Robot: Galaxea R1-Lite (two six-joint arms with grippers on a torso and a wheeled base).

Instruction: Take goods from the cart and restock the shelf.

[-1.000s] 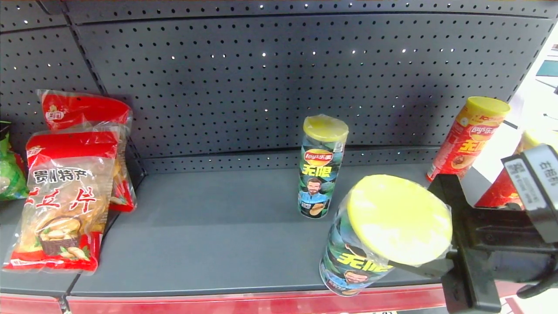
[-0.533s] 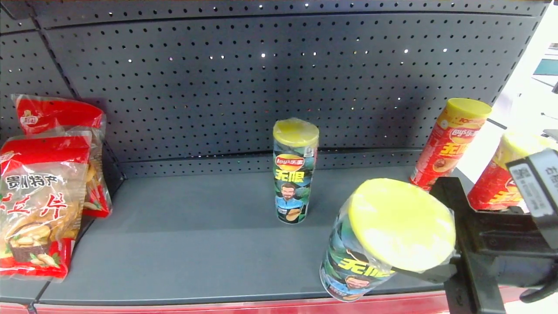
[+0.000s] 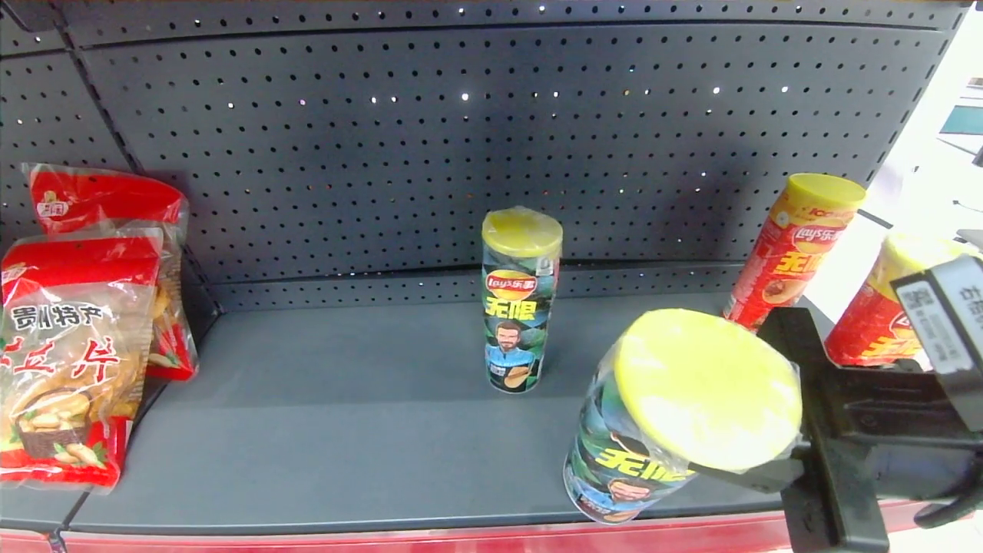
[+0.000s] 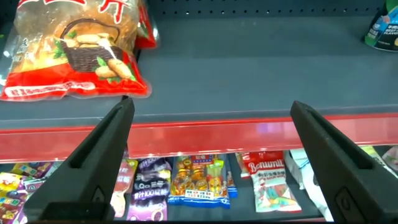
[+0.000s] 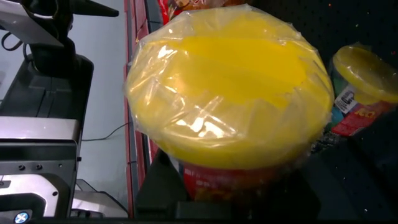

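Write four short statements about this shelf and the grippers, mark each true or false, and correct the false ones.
1. The right gripper is shut on a green can with a yellow lid. True.
2. A second green can lies on its side on the shelf. False: it stands upright.
3. The left gripper is open and holds nothing. True.
4. The snack bags stand at the shelf's right end. False: they are at its left end; two red cans stand at the right.
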